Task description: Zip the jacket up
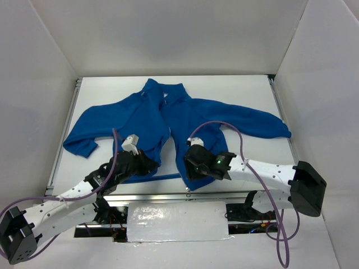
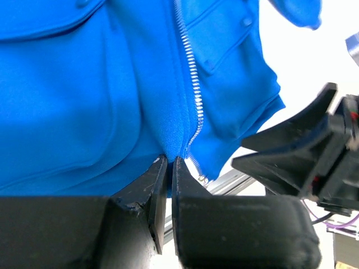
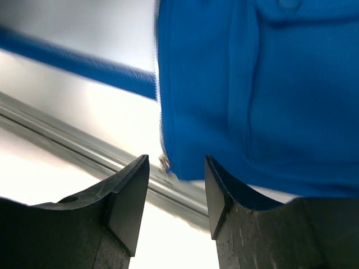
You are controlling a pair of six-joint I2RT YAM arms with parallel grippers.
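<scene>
We found the jacket [image 1: 185, 120] spread flat on the white table [image 1: 235, 89], with its collar toward the far edge and its hem nearest the arms. The left fingers [image 2: 140, 190] were nearly closed, pinching the blue hem beside the pale zipper [image 2: 193, 84]. The right fingers [image 3: 126, 196] stood apart and gripped nothing, with a lower front corner just beyond their tips.

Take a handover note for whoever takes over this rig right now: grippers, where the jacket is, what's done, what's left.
Left gripper: shut on the hem of the small royal-blue fleece jacket, beside its pale zipper.
Right gripper: open, empty, at the other front panel's bottom corner.
Jacket: flat, front up, on the white table, collar away from the arms.
Done: hem gripped. Left: join the zipper ends, which lie apart, and zip up.
</scene>
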